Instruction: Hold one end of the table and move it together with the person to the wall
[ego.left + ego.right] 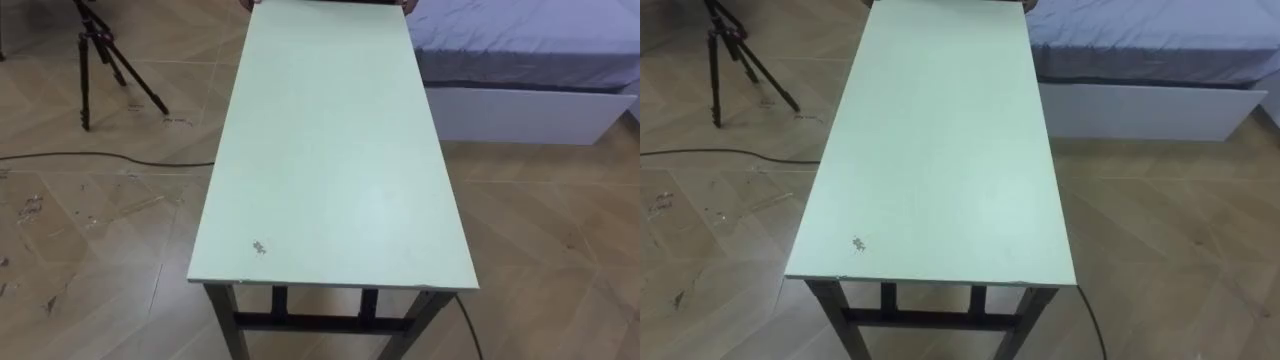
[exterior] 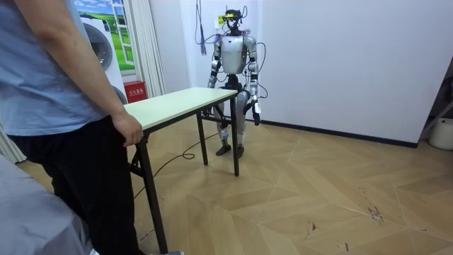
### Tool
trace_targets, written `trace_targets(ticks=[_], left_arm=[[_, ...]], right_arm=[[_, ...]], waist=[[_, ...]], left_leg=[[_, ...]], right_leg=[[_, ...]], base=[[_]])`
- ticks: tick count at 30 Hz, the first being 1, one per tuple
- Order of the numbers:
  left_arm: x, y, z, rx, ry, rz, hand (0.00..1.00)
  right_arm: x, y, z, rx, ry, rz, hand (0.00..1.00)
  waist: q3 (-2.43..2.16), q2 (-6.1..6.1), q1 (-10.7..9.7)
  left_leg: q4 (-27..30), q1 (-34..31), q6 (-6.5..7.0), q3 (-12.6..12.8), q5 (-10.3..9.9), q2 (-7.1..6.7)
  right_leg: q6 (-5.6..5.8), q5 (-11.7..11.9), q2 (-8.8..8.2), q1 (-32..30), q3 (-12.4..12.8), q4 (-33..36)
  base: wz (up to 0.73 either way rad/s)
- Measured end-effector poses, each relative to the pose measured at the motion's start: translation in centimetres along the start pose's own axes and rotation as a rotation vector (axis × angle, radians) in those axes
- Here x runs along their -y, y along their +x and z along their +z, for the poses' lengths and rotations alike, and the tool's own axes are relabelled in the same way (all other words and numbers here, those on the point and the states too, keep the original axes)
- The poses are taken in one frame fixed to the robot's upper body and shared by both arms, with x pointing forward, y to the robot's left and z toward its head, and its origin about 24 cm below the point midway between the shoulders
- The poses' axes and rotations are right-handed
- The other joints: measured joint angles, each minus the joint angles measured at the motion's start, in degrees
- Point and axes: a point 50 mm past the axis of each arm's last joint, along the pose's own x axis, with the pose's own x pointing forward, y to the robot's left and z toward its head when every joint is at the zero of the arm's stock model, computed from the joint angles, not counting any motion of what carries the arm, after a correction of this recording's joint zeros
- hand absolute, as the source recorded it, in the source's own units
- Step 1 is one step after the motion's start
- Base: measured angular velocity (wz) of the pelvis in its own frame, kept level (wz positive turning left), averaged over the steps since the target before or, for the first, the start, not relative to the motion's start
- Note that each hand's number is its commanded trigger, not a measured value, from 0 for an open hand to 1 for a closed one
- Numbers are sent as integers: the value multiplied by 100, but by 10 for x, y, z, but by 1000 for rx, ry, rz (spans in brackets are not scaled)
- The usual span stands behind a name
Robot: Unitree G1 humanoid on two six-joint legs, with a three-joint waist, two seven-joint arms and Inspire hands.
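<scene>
The worktop (image 1: 330, 150) runs straight away from the robot, which stands at its near end. A person (image 2: 64, 106) stands at the far end, and the person's hand (image 2: 129, 129) touches that end's edge. The bed (image 1: 520, 40) lies just right of the worktop's far half. A tripod (image 1: 100, 50) stands on the floor (image 1: 80, 250) to the left, well apart.

The table (image 1: 335, 150) is long and narrow, with a pale green top and dark metal legs joined by crossbars at the near end. It stands level on the wooden floor (image 1: 90, 260). A small dark mark (image 1: 259, 247) shows on the top by the near left corner.
</scene>
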Motion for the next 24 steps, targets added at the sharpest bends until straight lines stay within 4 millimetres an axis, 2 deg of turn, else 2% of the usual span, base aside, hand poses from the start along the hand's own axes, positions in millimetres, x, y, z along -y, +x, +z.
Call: trace_targets(ticks=[12,14,20,24], left_arm=[[-1,0,-2,-17,-43,-9,0],[0,0,-4,-34,-78,-33,0],[6,-2,-13,-109,-334,-142,0],[7,-2,-9,-103,-425,-232,0]], right_arm=[[3,-1,-5,-22,44,22,0],[3,-1,-5,-27,57,29,0],[5,-2,-3,-31,146,69,0],[5,-2,6,-23,138,131,0]], waist=[[-4,19,0],[0,53,8],[5,131,21],[-13,117,12]], left_leg=[[-2,17,0,53,0,1],[-6,9,0,63,0,1],[-13,7,-1,77,0,8],[34,-99,0,69,-2,8]], right_leg=[[-2,-4,-3,0,15,3],[-3,-4,-2,-9,4,2],[-3,-4,5,-24,9,10],[-4,-4,-11,-146,5,87]], base=[[-2],[0],[0],[0]])
